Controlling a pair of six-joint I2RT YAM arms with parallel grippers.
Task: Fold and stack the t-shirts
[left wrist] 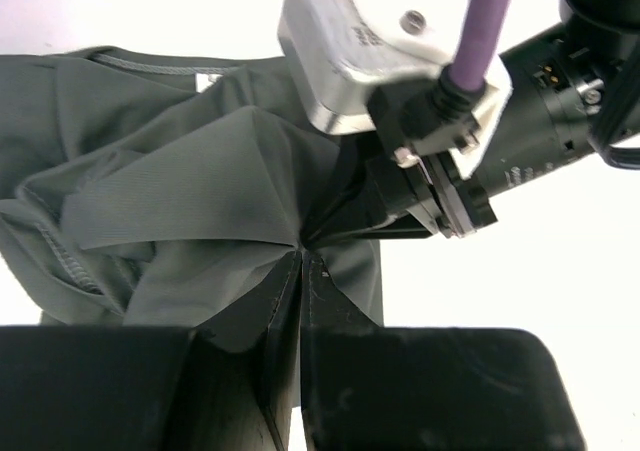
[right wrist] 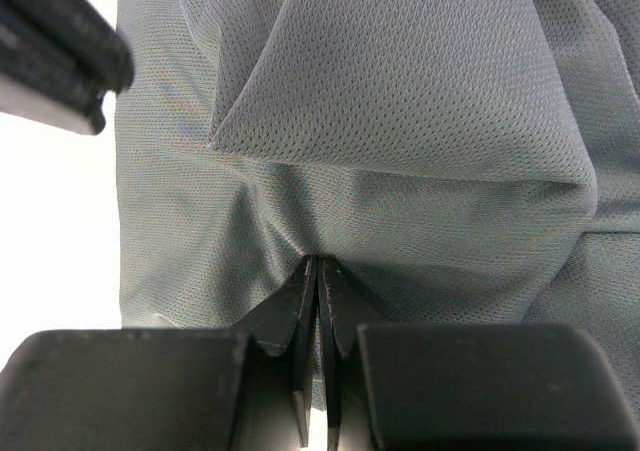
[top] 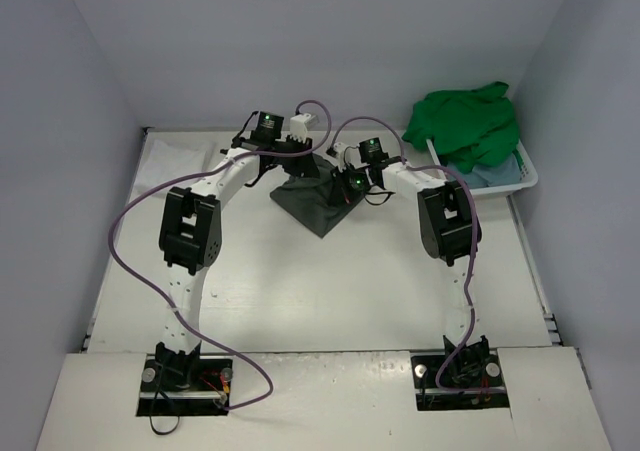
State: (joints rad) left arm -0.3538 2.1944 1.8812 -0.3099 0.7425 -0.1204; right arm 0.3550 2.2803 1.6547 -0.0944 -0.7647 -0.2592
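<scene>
Basket [top: 530, 178]: white, at far right corner of table [top: 340, 291]; green shirt [top: 465, 126] heaped on top and spilling over its rim, light blue shirt [top: 497, 176] under it.
Grey shirt [top: 320, 209]: rumpled on table near middle of far edge, left of basket.
Left gripper [left wrist: 302, 259]: jaws pressed together, empty, above grey shirt, just beside right gripper.
Right gripper [right wrist: 318, 266]: jaws pressed together, pinching grey shirt.

White-linked arms [top: 185, 306], black motor housings [top: 190, 229], purple cables [left wrist: 482, 21], green lights [top: 268, 123]
</scene>
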